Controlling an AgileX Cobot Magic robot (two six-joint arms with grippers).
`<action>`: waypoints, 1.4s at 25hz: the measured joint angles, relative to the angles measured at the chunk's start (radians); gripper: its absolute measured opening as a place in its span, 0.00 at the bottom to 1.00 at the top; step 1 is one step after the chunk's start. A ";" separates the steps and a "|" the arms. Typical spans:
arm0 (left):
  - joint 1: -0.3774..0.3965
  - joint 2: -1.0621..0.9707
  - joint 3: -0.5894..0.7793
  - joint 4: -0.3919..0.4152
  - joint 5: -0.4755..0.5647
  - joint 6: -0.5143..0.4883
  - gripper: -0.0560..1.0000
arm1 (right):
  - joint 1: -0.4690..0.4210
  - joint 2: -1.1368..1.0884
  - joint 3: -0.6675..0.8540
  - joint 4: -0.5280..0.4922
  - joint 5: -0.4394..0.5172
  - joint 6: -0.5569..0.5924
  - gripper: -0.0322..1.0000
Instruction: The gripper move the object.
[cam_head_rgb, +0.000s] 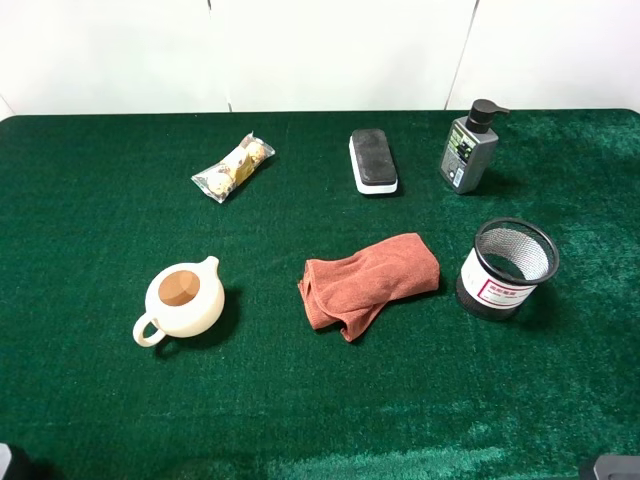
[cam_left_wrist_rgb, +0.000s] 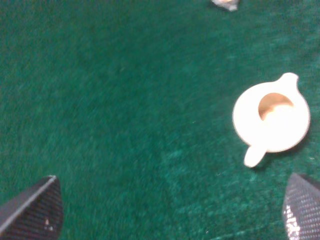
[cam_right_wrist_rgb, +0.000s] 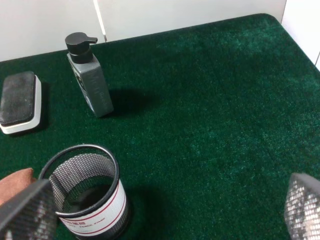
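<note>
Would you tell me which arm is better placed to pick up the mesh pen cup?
The right: the mesh pen cup stands on its side, close below its open jaws. The left views only the teapot and an edge of the snack packet.

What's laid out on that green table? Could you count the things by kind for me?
Containers: 3, the mesh pen cup, teapot and pump bottle
Cleaning things: 2, the orange cloth and board eraser
Wrapped snacks: 1, the snack packet
Total: 6
</note>
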 joint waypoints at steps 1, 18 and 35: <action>0.019 -0.029 0.027 -0.002 -0.012 0.000 0.89 | 0.000 0.000 0.000 0.000 0.000 0.000 0.70; 0.254 -0.405 0.256 -0.106 -0.084 0.048 0.89 | 0.000 0.000 0.000 0.000 -0.001 0.000 0.70; 0.266 -0.468 0.256 -0.108 -0.084 0.073 0.89 | 0.000 0.000 0.000 0.000 -0.001 0.000 0.70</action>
